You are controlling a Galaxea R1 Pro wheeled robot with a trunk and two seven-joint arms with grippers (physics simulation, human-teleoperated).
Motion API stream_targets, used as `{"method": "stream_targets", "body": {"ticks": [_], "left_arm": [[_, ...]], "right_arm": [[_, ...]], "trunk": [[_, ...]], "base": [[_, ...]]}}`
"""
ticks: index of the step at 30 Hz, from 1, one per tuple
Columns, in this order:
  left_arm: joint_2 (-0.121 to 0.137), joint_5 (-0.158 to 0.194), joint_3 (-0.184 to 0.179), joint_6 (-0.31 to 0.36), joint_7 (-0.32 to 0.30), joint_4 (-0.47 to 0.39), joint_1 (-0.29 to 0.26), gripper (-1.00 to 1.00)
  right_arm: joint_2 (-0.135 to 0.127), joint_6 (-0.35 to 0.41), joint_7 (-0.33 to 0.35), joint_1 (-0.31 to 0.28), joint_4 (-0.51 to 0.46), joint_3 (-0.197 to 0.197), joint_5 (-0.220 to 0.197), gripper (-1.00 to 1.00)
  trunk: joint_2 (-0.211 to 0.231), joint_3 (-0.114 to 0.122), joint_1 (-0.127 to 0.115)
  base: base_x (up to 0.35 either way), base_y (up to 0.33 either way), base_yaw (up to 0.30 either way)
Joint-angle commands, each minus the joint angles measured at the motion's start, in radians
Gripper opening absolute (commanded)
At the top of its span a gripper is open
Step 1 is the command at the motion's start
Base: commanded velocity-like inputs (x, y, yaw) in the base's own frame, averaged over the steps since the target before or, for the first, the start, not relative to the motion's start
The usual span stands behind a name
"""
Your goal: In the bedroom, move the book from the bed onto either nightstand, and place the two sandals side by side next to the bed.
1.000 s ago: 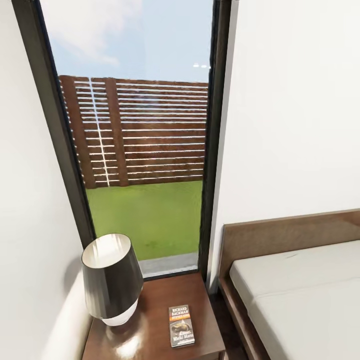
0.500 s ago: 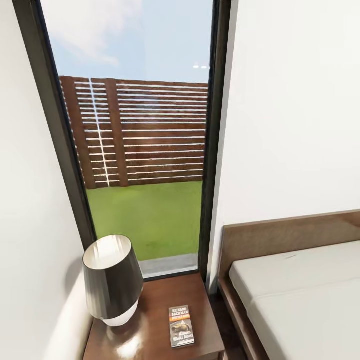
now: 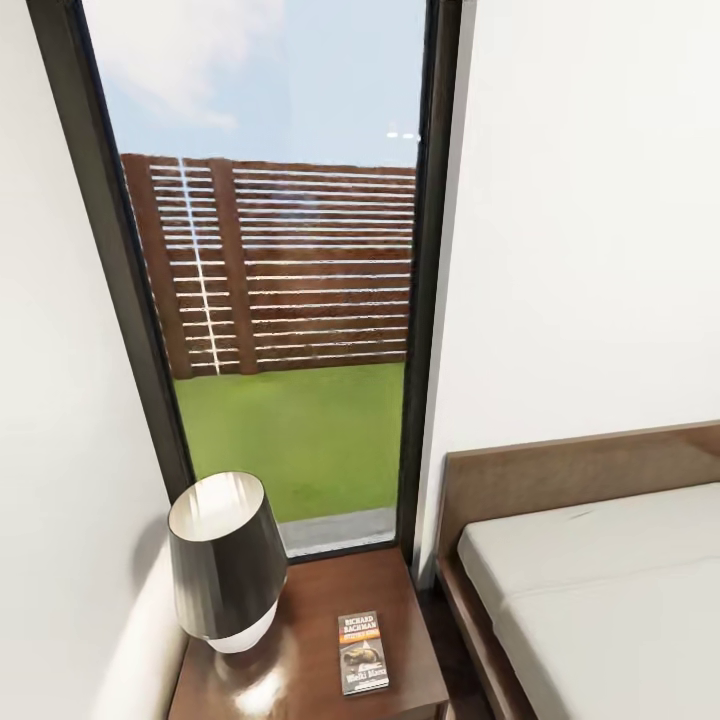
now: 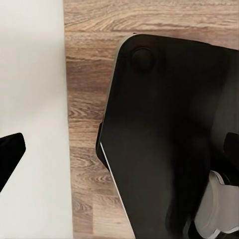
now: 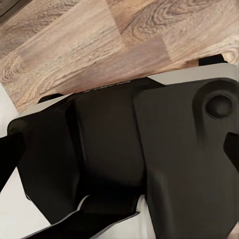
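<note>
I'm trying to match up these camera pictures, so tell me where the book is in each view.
Head view: the book lies flat near the bottom centre, on the nightstand, beside the lamp and left of the bed.
Left wrist view: no book here; dark robot body over the wood-plank floor.
Right wrist view: no book here; dark robot body over the same floor.
Shared landmark: the plank floor links the two wrist views; nothing visibly links them to the head view.

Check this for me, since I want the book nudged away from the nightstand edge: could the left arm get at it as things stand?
Probably not right away. The book lies flat on the nightstand with open space above, the lamp apart beside it, but the left wrist view looks down at the floor, suggesting the arm hangs low.
</note>
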Motion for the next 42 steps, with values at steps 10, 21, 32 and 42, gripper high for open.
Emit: {"method": "stream_targets", "body": {"ticks": [10, 21, 32, 42], "left_arm": [[0.001, 0.008, -0.009, -0.007, 0.006, 0.001, 0.000, 1.00], [0.001, 0.008, -0.009, -0.007, 0.007, 0.002, 0.000, 1.00], [0.000, 0.007, -0.009, -0.007, 0.007, 0.002, 0.000, 1.00], [0.001, 0.007, -0.008, -0.006, 0.008, 0.002, 0.000, 1.00]], "right_arm": [[0.000, 0.003, 0.002, -0.001, 0.000, -0.009, 0.008, 1.00], [0.000, 0.003, 0.002, -0.001, 0.000, -0.009, 0.008, 1.00], [0.000, 0.003, 0.002, -0.001, 0.000, -0.009, 0.008, 1.00], [0.000, 0.003, 0.002, -0.001, 0.000, -0.009, 0.008, 1.00]], "trunk": [[0.069, 0.030, -0.038], [0.146, 0.064, -0.080], [0.153, 0.067, -0.084], [0.153, 0.067, -0.084]], "base": [[0.000, 0.000, 0.000], [0.000, 0.000, 0.000], [0.000, 0.000, 0.000], [0.000, 0.000, 0.000]]}}
